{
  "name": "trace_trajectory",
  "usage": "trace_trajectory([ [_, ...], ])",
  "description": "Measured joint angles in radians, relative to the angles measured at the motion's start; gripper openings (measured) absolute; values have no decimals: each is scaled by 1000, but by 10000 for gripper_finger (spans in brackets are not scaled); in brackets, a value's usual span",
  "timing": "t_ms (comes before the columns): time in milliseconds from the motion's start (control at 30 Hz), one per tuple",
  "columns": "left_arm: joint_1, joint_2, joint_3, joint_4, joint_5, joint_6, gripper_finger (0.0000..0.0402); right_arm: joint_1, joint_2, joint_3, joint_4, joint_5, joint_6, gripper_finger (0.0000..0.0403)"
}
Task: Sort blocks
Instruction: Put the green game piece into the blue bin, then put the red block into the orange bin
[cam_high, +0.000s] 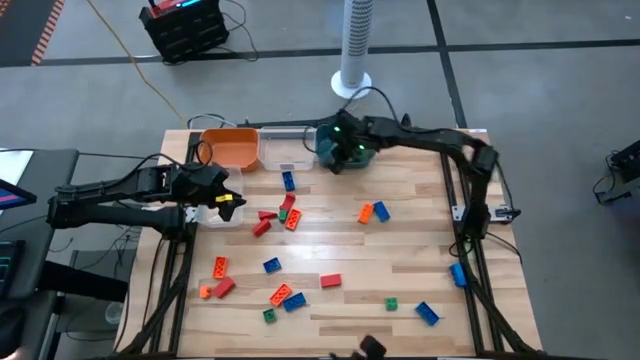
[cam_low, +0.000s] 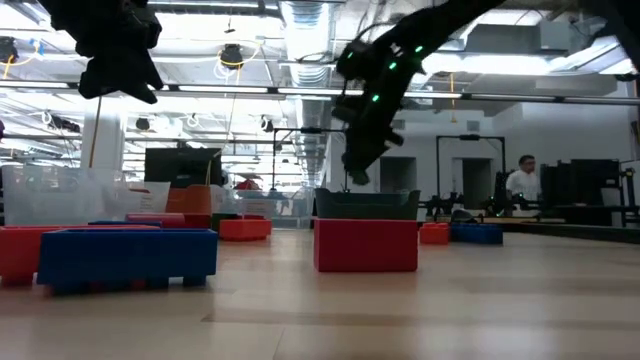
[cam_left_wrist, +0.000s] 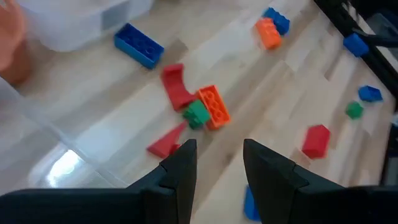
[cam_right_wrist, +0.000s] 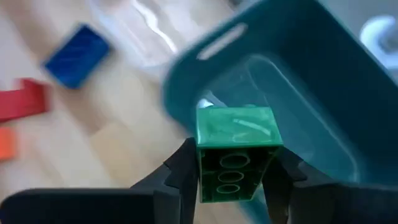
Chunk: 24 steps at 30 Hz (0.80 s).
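Right now the right gripper (cam_right_wrist: 231, 174) is up over the teal bin (cam_high: 358, 152) at the far side of the table (cam_high: 400, 290), and a green block (cam_right_wrist: 234, 154) sits tight between its two dark fingers, with the round holes on the block's underside showing. From the top camera this arm reaches in from the right and its tip hangs over the bin's left part. Next to the teal bin, to the left, stands a clear bin (cam_high: 287, 152), and left of that an orange bin (cam_high: 232, 146). The left gripper (cam_left_wrist: 216, 163) hangs over the left side of the table, near a second clear bin (cam_high: 218, 212), and its fingers stand a little apart with nothing between them. Most blocks lie loose on the wood. A blue block (cam_high: 288, 181) lies just in front of the far clear bin. A small heap of red, green and orange blocks (cam_high: 283, 214) lies near the middle. An orange and a blue block (cam_high: 373, 212) touch each other farther right. More blocks are spread along the near side, with a red block (cam_high: 330, 281) between them. A person (cam_low: 520, 182) stands far off in the room behind.
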Motion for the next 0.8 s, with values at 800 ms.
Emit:
trace_trajectory([
  [800,-33,734,223,59,60,273,147,-145,-140,184,-251,-224,-280,254],
])
